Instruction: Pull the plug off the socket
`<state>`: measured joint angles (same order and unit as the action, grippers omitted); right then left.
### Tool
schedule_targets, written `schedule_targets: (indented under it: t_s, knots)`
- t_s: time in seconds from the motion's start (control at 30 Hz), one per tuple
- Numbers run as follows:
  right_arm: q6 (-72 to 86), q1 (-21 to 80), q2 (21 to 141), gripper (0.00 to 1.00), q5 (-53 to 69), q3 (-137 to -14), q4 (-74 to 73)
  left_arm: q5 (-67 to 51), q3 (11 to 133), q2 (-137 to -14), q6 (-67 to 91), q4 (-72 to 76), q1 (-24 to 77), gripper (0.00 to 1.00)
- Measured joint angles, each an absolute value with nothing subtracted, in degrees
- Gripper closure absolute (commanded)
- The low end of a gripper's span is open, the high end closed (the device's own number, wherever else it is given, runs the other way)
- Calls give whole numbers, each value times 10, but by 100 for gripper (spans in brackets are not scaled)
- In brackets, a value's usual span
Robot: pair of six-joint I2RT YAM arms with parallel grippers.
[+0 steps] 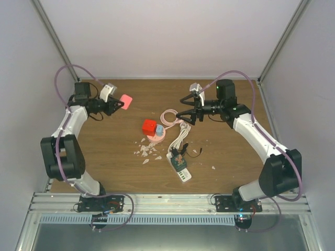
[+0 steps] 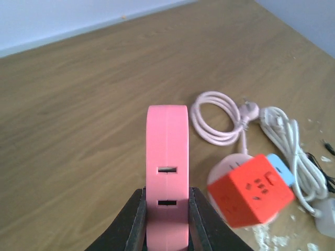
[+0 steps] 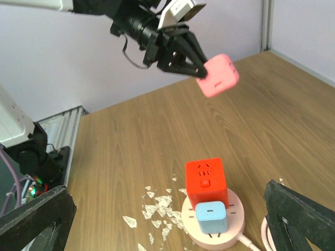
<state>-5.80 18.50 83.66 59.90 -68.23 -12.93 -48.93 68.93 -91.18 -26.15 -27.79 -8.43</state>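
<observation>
Pink plug (image 2: 167,172) hung clear of the socket (image 3: 233,222) in our clenched left gripper (image 2: 167,209), right gripper (image 1: 184,111) agape; red cube (image 3: 205,180) and blue cube (image 3: 211,217) sat plugged.

Matt pink plastic plug (image 2: 167,172), wood-grain table (image 2: 78,115)

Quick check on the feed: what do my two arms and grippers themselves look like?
Both match: white links between black joints, left arm and right arm each on a black base. A lilac cable loops along each. The left gripper and right gripper have black tapered fingers, with a white camera module at the wrist.
</observation>
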Motion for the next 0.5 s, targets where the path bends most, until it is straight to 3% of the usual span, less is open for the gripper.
schedule_targets:
  t_s: [0.5]
  knots:
    - [-87, 180, 842, 1, 568, -672, -155, -483, 948, -1198, -196, -297, -176, 100]
